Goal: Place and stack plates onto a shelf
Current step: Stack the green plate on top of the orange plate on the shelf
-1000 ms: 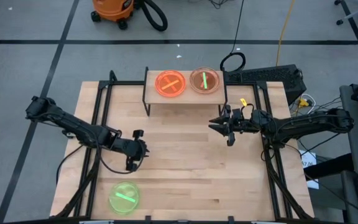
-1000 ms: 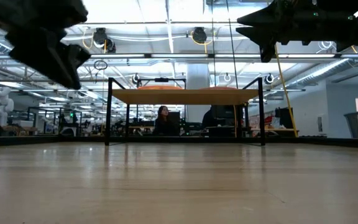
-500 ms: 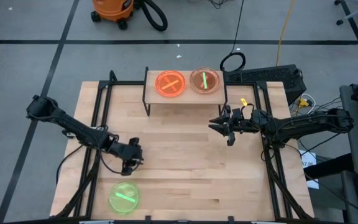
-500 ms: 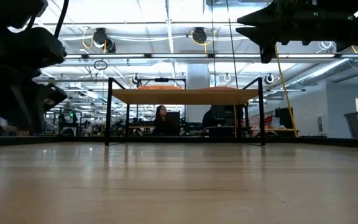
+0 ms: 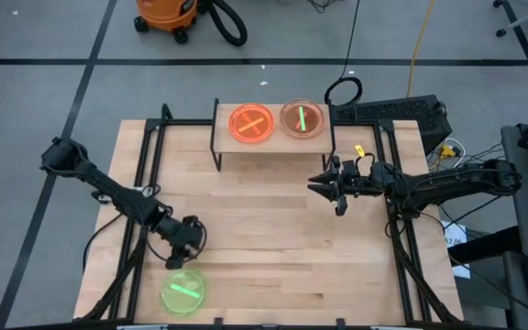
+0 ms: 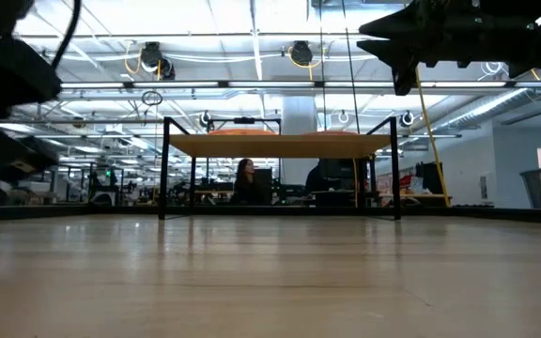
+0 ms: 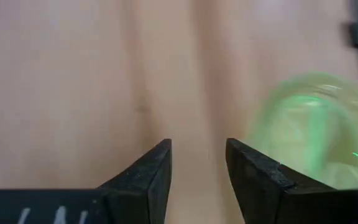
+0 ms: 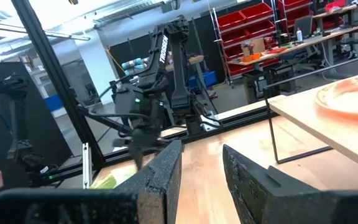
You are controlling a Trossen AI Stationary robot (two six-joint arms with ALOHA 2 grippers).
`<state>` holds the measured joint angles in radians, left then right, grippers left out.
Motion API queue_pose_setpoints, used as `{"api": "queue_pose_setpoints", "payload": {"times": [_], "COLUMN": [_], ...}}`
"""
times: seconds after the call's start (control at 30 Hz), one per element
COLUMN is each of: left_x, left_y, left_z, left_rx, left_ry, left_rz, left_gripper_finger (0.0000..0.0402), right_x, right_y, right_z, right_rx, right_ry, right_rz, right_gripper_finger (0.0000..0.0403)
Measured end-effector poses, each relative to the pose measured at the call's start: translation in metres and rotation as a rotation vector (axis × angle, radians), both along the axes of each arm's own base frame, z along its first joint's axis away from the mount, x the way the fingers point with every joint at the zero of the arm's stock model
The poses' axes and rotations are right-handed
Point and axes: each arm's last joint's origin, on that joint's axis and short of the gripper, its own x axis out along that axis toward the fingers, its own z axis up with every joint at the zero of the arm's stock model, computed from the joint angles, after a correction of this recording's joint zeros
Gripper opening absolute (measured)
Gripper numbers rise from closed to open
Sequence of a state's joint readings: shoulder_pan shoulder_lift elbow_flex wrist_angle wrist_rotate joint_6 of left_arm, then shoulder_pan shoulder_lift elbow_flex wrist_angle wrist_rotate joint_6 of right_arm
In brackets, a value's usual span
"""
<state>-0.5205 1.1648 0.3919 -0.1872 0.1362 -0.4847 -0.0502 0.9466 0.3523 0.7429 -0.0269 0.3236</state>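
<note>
A neon green plate (image 5: 183, 291) with a bright streak lies flat on the table near its near-left corner; it also shows in the left wrist view (image 7: 309, 137). My left gripper (image 5: 185, 257) hangs open just above the table on the plate's far side (image 7: 197, 163) and touches nothing. On the shelf (image 5: 273, 142) at the table's far side rest an orange plate (image 5: 251, 123) and a pink-red plate (image 5: 302, 118) side by side. My right gripper (image 5: 323, 187) waits open in the air to the right of the shelf (image 8: 201, 163).
The shelf stands on thin black legs (image 6: 163, 169), with open space under its board (image 6: 280, 145). Black frame rails (image 5: 145, 156) run along the table's left and right sides. Bare wood lies between the two arms. People sit in the room beyond the table (image 6: 245, 180).
My left gripper has moved toward the table's near edge and somewhat left, coming down toward the green plate. In the low view it has slid out toward the picture's left edge. The plates and my right arm have stayed still.
</note>
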Motion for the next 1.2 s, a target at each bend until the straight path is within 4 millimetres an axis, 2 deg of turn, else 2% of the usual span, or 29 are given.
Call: {"api": "queue_pose_setpoints", "payload": {"times": [0.2,0.4,0.93,1.03,1.2], "left_x": [-0.007,-0.017,-0.015,-0.015,-0.014], "left_y": [-0.018,-0.025,-0.042,-0.042,-0.041], "left_z": [0.007,0.004,-0.016,-0.017,-0.018], "left_rx": [-0.062,-0.054,-0.023,-0.011,-0.004], "left_ry": [0.029,0.094,0.152,0.15,0.146], "left_rz": [-0.079,-0.048,0.006,-0.003,-0.002], "left_gripper_finger": [0.0163,0.0163,0.0163,0.0146,0.0071], "right_x": [0.0,0.0,0.0,0.0,0.0], "right_y": [0.0,0.0,0.0,0.0,0.0], "right_z": [0.0,0.0,-0.001,-0.001,-0.001], "right_rx": [-0.006,-0.006,-0.003,-0.003,0.003], "right_ry": [0.001,0.001,0.014,0.014,0.014], "right_rz": [0.0,0.0,0.0,0.0,-0.001], "right_gripper_finger": [0.01,0.01,0.01,0.01,0.01]}}
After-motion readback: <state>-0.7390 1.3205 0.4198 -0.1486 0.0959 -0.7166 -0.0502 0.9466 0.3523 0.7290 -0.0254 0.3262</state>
